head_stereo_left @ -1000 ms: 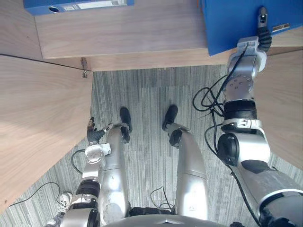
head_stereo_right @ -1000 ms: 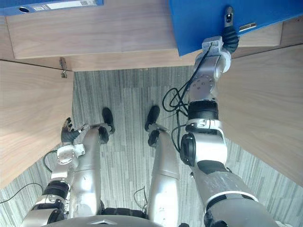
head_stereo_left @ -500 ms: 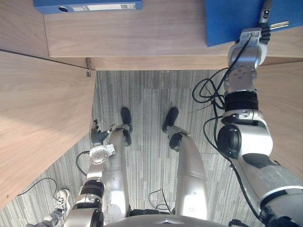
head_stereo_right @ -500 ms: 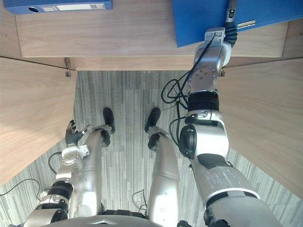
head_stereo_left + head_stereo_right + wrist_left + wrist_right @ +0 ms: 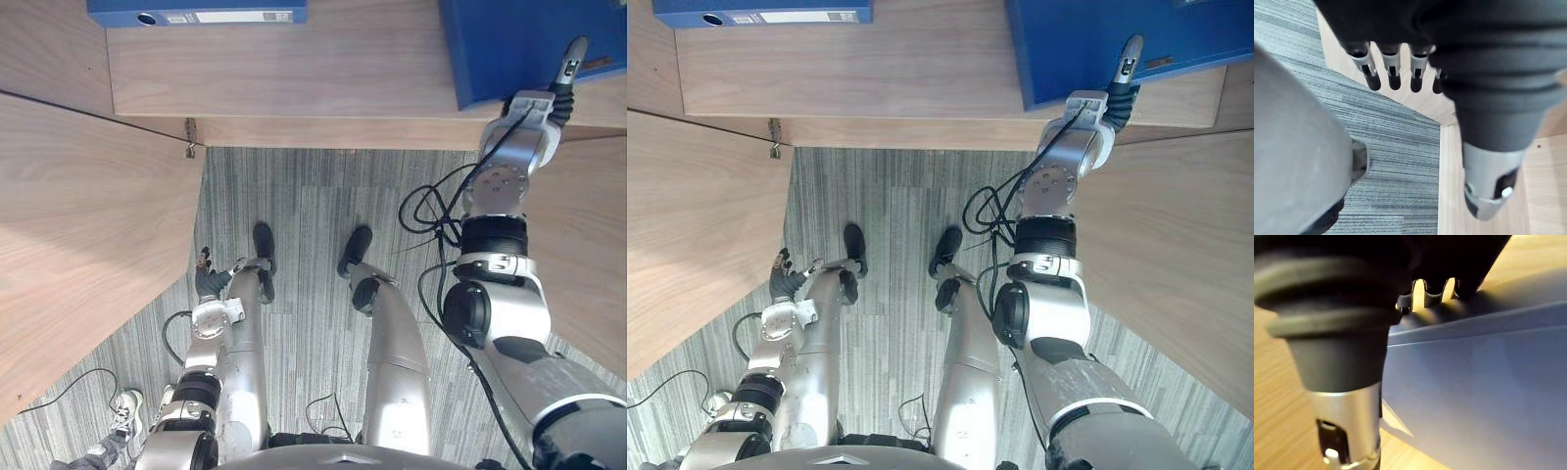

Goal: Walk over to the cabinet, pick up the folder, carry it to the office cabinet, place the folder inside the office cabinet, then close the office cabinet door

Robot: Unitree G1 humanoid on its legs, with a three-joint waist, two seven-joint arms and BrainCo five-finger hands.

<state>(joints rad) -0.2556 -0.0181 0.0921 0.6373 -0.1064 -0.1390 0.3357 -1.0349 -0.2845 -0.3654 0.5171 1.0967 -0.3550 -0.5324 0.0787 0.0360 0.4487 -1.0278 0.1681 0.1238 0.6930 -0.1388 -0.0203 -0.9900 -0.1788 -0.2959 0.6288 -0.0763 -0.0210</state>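
My right hand [image 5: 568, 70] is open by the blue folder [image 5: 509, 39] at the upper right, thumb on top. The folder stretches left from it. My left hand [image 5: 207, 278] hangs loose and empty.

Two blue folders [image 5: 196, 13] [image 5: 519, 44], two wooden doors [image 5: 88, 245] [image 5: 593, 245], one shelf [image 5: 323, 69]

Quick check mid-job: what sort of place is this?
Most likely an office: a wood-laminate cabinet standing open, a blue folder on its shelf, a second folder further along, and grey striped carpet on the floor.
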